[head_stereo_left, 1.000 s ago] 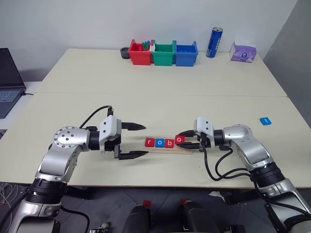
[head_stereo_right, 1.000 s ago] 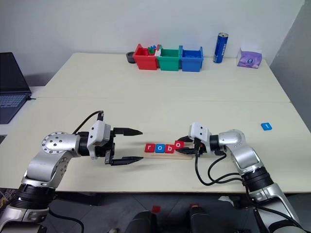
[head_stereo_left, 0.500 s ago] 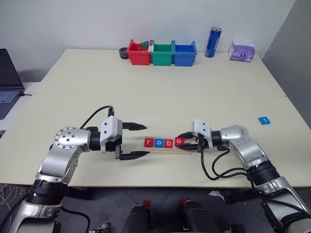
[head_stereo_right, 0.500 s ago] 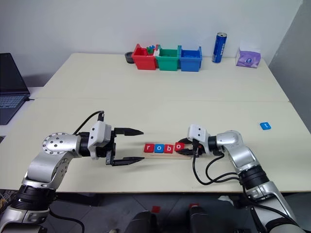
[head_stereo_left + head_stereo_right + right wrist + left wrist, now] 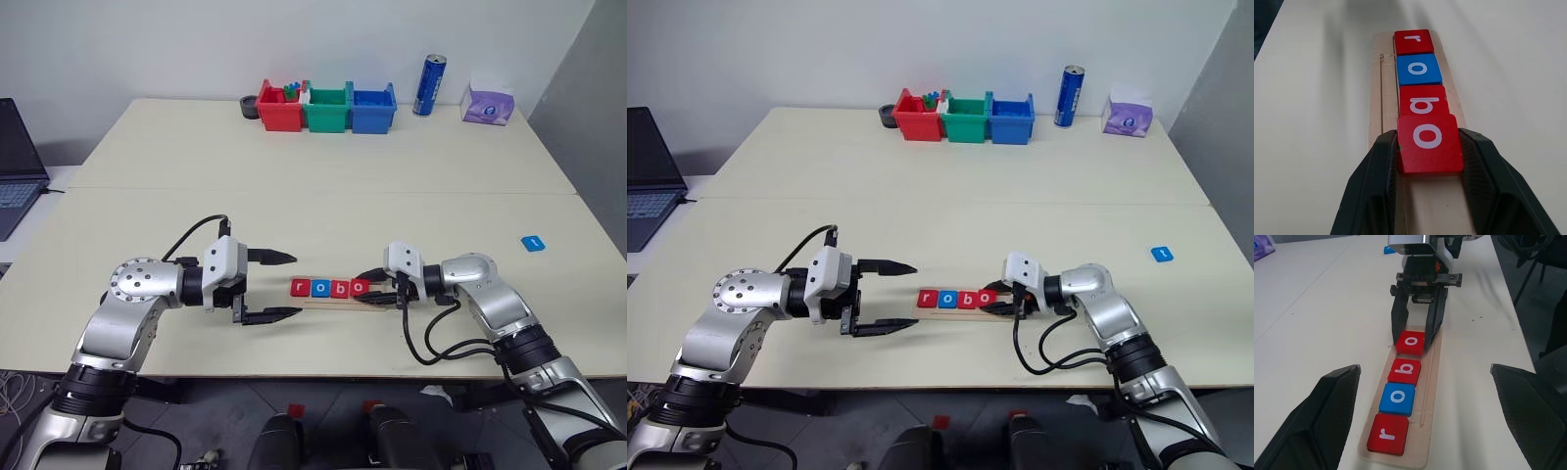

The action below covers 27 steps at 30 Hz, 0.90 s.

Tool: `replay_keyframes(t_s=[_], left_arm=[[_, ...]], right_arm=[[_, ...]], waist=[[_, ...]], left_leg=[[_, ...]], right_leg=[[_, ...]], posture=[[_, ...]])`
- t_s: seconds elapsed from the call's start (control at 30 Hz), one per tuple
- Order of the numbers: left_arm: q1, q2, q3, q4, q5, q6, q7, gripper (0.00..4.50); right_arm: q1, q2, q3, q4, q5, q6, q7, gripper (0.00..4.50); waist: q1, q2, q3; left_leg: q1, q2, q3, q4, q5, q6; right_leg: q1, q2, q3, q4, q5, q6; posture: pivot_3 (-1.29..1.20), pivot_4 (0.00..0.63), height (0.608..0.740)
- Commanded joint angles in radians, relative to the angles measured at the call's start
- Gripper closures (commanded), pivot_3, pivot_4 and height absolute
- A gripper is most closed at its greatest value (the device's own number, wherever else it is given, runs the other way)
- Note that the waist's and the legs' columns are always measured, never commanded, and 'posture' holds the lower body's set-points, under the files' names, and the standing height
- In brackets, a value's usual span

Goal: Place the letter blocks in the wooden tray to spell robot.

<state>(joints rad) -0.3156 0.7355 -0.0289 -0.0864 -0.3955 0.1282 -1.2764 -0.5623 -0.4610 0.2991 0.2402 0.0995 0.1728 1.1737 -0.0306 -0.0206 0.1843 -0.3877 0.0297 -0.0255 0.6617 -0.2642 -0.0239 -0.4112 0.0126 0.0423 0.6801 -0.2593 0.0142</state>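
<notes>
Between right claw [image 5: 1427, 196] fingers: red "o" block [image 5: 1426, 142]; left claw [image 5: 284, 286] spread wide, empty.

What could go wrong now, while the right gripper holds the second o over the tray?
The right gripper grips the red o tile, whose edge seems to lie over the b tile; released so, it may rest tilted. Pushing it could shift the wooden tray. The blue t tile lies far away.

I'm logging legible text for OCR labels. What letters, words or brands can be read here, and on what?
"r": first red square tile in the pale wooden tray.
"o": blue square tile.
"b": second red tile.
"o": red tile gripped by the right gripper.
Distant blue tile, blue can, purple tissue pack: unreadable.
</notes>
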Motion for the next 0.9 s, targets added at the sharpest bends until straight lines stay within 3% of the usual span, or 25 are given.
replay_keyframes(t_s=[0.03,0.4,0.7,0.9], left_arm=[[-0.001,0.009,0.02,-0.032,-0.01,-0.009,0.005,0.0],[-0.002,0.009,0.021,-0.029,-0.008,-0.011,0.008,0.0],[-0.007,0.007,0.019,-0.021,-0.004,-0.015,0.007,0.0],[-0.009,0.005,0.017,-0.021,-0.004,-0.015,0.007,0.0]], right_arm=[[-0.025,0.005,0.004,-0.005,-0.003,-0.009,0.004,3.04],[-0.034,0.018,0.003,0.016,-0.014,-0.017,0.0,3.04],[-0.038,0.014,-0.004,0.02,-0.008,-0.011,0.006,0.05],[-0.041,-0.003,-0.029,-0.03,0.027,0.043,0.018,0.05]], waist=[[0.0,0.0,0.0],[0.0,0.0,0.0],[0.0,0.0,0.0],[0.0,0.0,0.0]], left_leg=[[0.0,0.0,0.0,0.0,0.0,0.0],[0.0,0.0,0.0,0.0,0.0,0.0],[0.0,0.0,0.0,0.0,0.0,0.0],[0.0,0.0,0.0,0.0,0.0,0.0]], right_leg=[[0.0,0.0,0.0,0.0,0.0,0.0],[0.0,0.0,0.0,0.0,0.0,0.0],[0.0,0.0,0.0,0.0,0.0,0.0],[0.0,0.0,0.0,0.0,0.0,0.0]], posture=[[0.0,0.15,0.74],[0.0,0.15,0.74],[0.0,0.15,0.74],[0.0,0.15,0.74]])
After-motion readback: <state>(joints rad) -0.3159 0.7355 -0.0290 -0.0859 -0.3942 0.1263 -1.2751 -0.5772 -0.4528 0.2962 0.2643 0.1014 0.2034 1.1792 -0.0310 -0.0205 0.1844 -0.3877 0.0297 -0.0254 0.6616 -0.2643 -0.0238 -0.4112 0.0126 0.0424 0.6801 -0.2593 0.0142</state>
